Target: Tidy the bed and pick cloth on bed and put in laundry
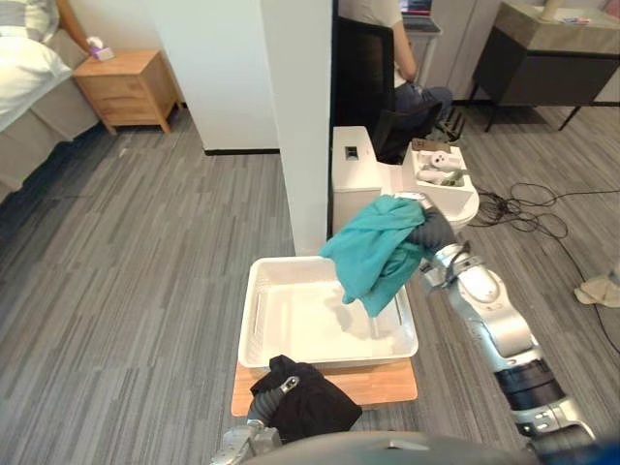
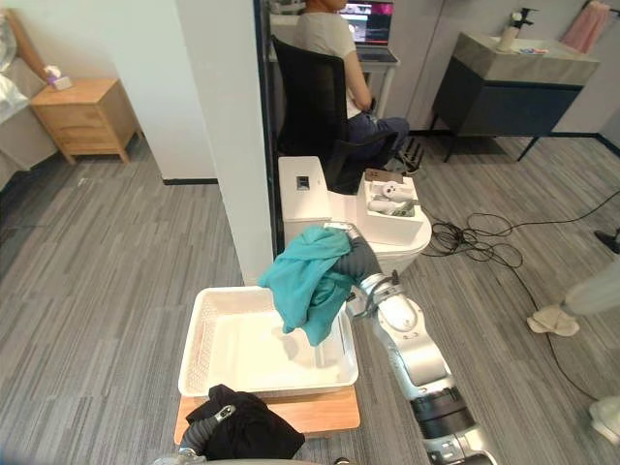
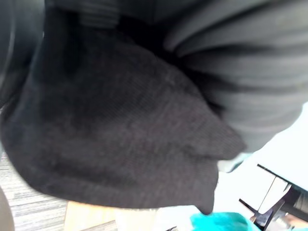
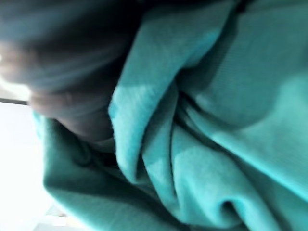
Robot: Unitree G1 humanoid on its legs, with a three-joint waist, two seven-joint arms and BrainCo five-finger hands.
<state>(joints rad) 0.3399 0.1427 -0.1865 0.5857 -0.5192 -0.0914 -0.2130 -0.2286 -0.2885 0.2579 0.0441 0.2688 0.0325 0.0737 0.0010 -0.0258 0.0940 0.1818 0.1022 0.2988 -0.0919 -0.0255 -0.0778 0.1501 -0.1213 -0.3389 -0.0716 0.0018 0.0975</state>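
Right hand [image 1: 432,232] carries the teal cloth [image 1: 376,254] above the white laundry tray [image 1: 260,320]; its grasp is closed on the cloth. Left hand [image 1: 283,387], also covered, bears the black cloth [image 1: 310,402] near the tray's front edge. Step in hand: deposit. The next move probably requires lowering and release.

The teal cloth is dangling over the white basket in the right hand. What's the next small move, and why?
Probably lower the right hand slightly and let go: the teal cloth hangs over the right side of the white basket, its lowest fold just above the bottom, so it should land inside. The left hand, near the basket's front edge, carries a black cloth for afterwards.
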